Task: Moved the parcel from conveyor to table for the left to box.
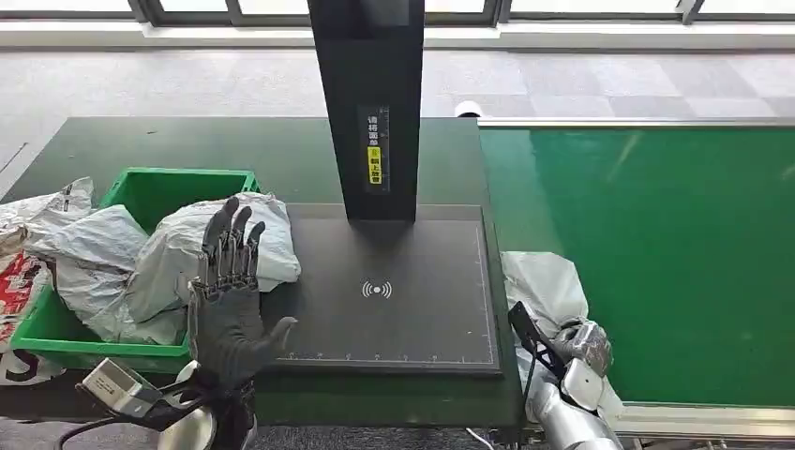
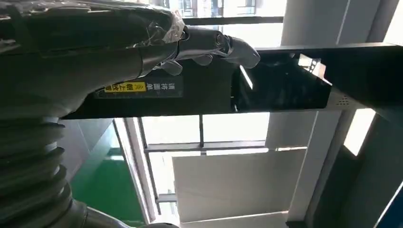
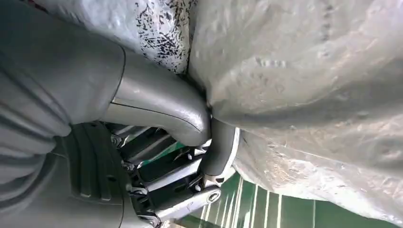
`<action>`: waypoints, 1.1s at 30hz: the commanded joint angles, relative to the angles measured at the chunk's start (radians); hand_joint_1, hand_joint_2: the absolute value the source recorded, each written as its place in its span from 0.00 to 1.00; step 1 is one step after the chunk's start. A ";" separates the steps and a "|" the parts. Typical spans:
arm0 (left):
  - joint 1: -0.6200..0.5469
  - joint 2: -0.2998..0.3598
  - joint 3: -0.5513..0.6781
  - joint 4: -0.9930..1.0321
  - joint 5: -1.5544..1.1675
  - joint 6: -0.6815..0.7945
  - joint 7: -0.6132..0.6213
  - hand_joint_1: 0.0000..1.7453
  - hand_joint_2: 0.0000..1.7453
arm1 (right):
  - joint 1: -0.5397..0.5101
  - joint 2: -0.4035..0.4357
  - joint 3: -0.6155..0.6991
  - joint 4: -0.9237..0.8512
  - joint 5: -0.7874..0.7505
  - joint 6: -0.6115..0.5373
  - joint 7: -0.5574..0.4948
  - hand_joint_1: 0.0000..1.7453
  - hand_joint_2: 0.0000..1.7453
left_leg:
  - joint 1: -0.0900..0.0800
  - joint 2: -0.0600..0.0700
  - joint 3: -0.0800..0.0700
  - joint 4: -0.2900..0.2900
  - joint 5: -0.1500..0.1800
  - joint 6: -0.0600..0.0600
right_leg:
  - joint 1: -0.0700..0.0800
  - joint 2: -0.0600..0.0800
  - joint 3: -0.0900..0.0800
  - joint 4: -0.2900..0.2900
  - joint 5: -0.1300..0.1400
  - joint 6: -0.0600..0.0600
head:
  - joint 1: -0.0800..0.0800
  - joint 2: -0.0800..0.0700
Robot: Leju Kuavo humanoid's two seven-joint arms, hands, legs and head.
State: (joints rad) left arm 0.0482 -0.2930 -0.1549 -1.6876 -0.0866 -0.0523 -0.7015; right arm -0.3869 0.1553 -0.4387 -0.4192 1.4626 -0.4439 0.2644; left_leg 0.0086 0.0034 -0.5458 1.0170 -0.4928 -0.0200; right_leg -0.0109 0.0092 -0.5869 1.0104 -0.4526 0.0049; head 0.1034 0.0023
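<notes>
Your parcel [image 1: 546, 286] lies at the near left edge of the green conveyor [image 1: 656, 253], just beside the dark scanning pad [image 1: 394, 291] on the table [image 1: 281, 150], and your right hand [image 1: 583, 345] is already on its near end; the right wrist view shows the thumb [image 3: 161, 107] pressed into the grey film with fingers tucked beneath, so it looks gripped. Treat it as a soft poly mailer: probably light, limp and slick, likely to sag and slide out of a shallow pinch, so hold a good fold of film or whatever firm bulk you can feel inside, not a loose corner. Your left hand [image 1: 228, 291] hovers open, fingers spread upward, holding nothing, just left of the pad. The pad itself offers flat open room for the set-down. Watch the conveyor's metal rim [image 1: 637, 123] and the gap at the table edge, where trailing film could catch, and keep away from the black scanner post [image 1: 367, 103]. The green bin [image 1: 141, 197] at left is already heaped with mailers [image 1: 169, 253]
</notes>
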 commanded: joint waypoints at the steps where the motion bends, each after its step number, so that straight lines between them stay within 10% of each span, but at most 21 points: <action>1: 0.008 0.019 0.028 0.017 -0.002 0.007 0.003 0.00 1.00 | 0.089 0.067 0.009 -0.299 -0.105 -0.254 -0.244 1.00 1.00 | -0.001 0.000 -0.001 -0.003 0.002 0.000 | -0.001 0.000 -0.001 -0.002 0.002 -0.001 | 0.000 0.000; 4: 0.013 0.019 0.024 0.016 -0.004 0.009 0.003 0.00 1.00 | 0.201 0.194 -0.068 -0.747 -0.215 -0.254 -0.535 1.00 1.00 | -0.001 -0.001 -0.004 0.000 0.000 0.000 | -0.002 -0.001 -0.004 0.001 0.000 -0.001 | 0.000 0.000; 8: 0.013 0.019 0.024 0.016 -0.004 0.009 0.003 0.00 1.00 | 0.201 0.194 -0.068 -0.747 -0.215 -0.254 -0.535 1.00 1.00 | -0.001 -0.001 -0.005 -0.001 0.000 0.000 | -0.001 -0.002 -0.005 0.001 0.000 -0.001 | 0.000 0.000; 10: 0.013 0.020 0.013 0.016 -0.007 0.014 0.003 0.00 1.00 | 0.252 0.194 -0.044 -0.995 -0.457 -0.254 -0.737 1.00 1.00 | -0.001 -0.002 -0.004 -0.003 0.001 0.000 | 0.000 -0.003 -0.005 -0.001 0.000 -0.001 | 0.000 0.000; 26: -0.014 0.021 -0.006 0.048 0.004 0.014 0.003 0.00 1.00 | 0.335 0.194 0.069 -1.222 -0.613 -0.254 -0.818 1.00 1.00 | -0.001 -0.006 -0.006 -0.002 0.001 0.001 | -0.004 -0.006 -0.005 -0.001 -0.001 0.000 | 0.000 0.000; 27: -0.017 0.021 0.000 0.050 0.004 0.012 0.003 0.00 1.00 | 0.346 0.194 0.111 -1.234 -0.551 -0.254 -0.733 0.00 1.00 | -0.001 -0.007 -0.006 -0.002 0.001 0.001 | -0.004 -0.006 -0.006 0.000 -0.001 0.000 | 0.000 0.000; 33: -0.019 0.018 0.017 0.049 0.006 -0.002 0.003 0.00 1.00 | 0.293 0.194 0.064 -0.951 -0.218 -0.254 -0.431 0.00 1.00 | 0.000 -0.004 -0.003 -0.005 0.002 0.001 | -0.002 -0.004 -0.003 -0.004 0.001 0.000 | 0.000 0.000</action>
State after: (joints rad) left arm 0.0624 -0.2937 -0.1549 -1.6957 -0.0843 -0.0446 -0.7015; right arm -0.0622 0.3346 -0.3652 -1.5999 0.9937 -0.7012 -0.3967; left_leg 0.0082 -0.0025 -0.5519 1.0167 -0.4924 -0.0189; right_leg -0.0137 0.0041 -0.5921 1.0106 -0.4537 0.0058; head 0.1034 0.0023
